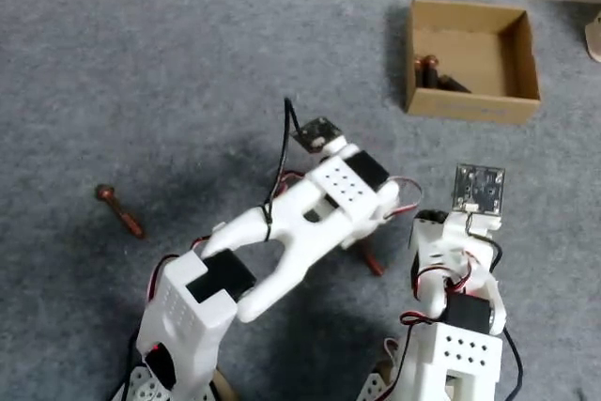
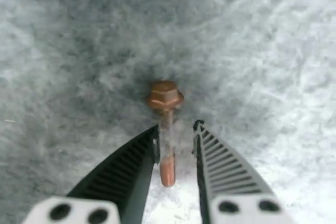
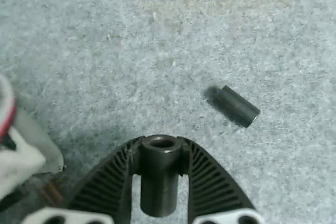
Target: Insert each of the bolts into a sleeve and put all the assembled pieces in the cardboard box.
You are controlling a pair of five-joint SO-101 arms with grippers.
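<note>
the right claw [image 3: 160, 150] clamps an upright black sleeve [image 3: 159, 187], the left claw [image 2: 176, 129] stands slightly open astride a copper bolt [image 2: 166, 103] on the grey carpet [image 1: 188, 63], a loose sleeve [image 3: 239, 107] lies farther out, and beyond it sits the cardboard box [image 1: 470, 105].

The bolt [image 2: 165, 98] is copper-brown on mottled grey carpet [image 2: 63, 51]. The held sleeve [image 3: 159, 177] and the loose sleeve [image 3: 239, 106] are both matt black. The cardboard box [image 1: 470, 105] is tan. The right gripper [image 3: 160, 148] has black, ribbed fingers [image 3: 105, 187].
</note>
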